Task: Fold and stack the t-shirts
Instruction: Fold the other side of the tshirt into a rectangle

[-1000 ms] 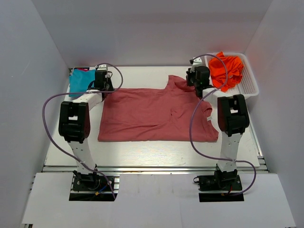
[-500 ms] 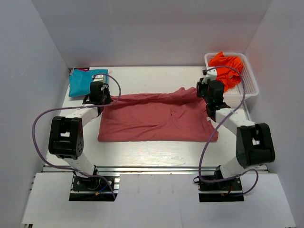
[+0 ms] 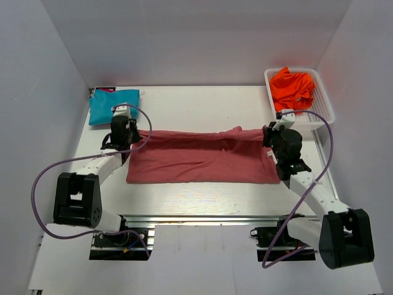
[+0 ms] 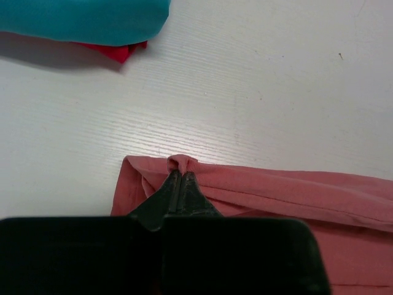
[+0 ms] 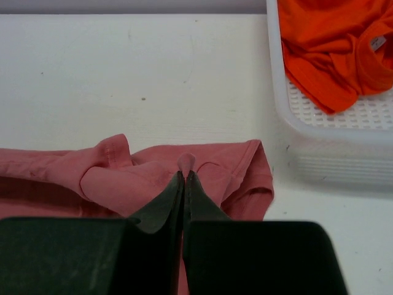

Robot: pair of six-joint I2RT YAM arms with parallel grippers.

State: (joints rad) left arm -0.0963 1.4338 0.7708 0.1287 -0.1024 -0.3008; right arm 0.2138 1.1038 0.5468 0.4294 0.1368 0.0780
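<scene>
The dusty-red t-shirt lies across the middle of the table, its far half folded toward the near edge. My left gripper is shut on the shirt's left far edge; a pinch of red cloth shows past its fingertips. At the shirt's right far edge my right gripper is shut too, with a nub of the same cloth between its tips. A folded teal t-shirt rests at the far left. The orange t-shirt lies crumpled in the basket.
A white mesh basket stands at the far right, its rim close to my right gripper. Something red sticks out from under the teal shirt. White walls close in the table on three sides.
Both grippers have moved toward the near edge, drawing the shirt's far edge over its lower half. The collar is not yet folded in.
</scene>
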